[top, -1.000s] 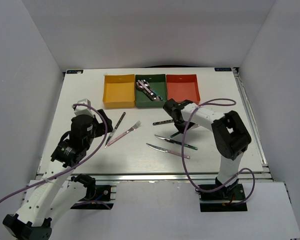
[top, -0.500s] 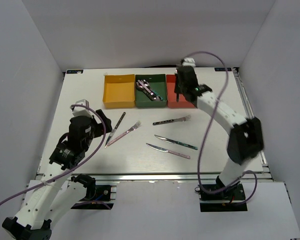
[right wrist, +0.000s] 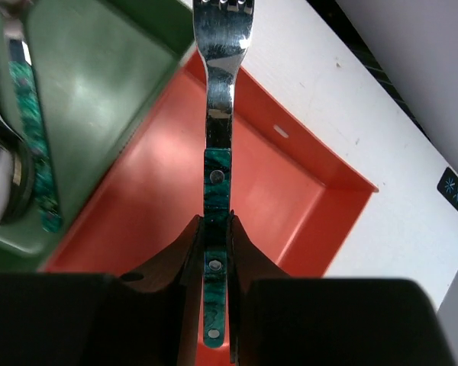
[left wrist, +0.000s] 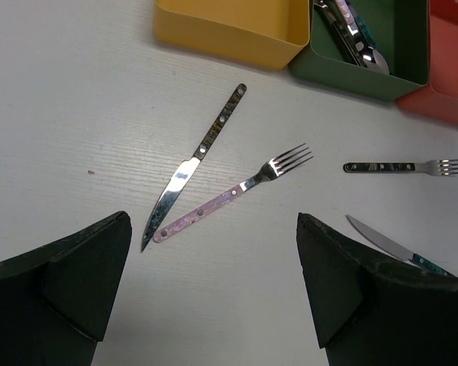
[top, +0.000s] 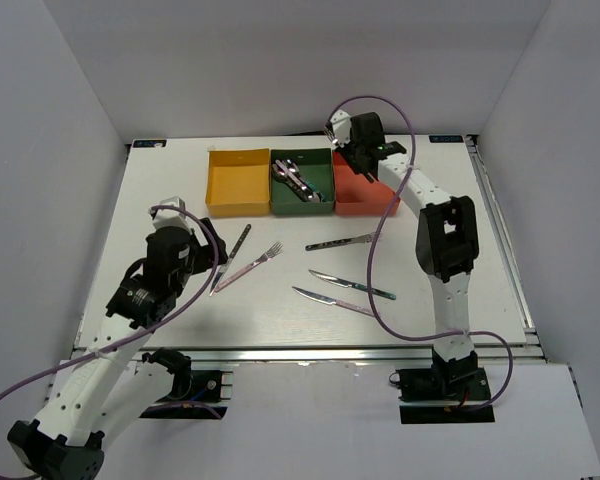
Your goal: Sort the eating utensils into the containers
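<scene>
While five utensils (top: 351, 285) are waiting, a fork's (right wrist: 220, 91) being pinched over the red bin (right wrist: 290, 198) by the right gripper (right wrist: 216, 238); left gripper's (left wrist: 214, 263) being held wide apart.

White table (top: 160, 205) w/ 3 bins (top: 238, 185), 5 utensils (top: 248, 264).

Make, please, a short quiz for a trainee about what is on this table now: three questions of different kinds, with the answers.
1. True or false: the yellow bin holds spoons.
2. What does the right gripper hold above the red-orange bin? A) a pink-handled knife B) a green-handled fork C) nothing
3. How many utensils lie loose on the table?
Key: 1 false, it is empty; 2 B; 3 five.
</scene>
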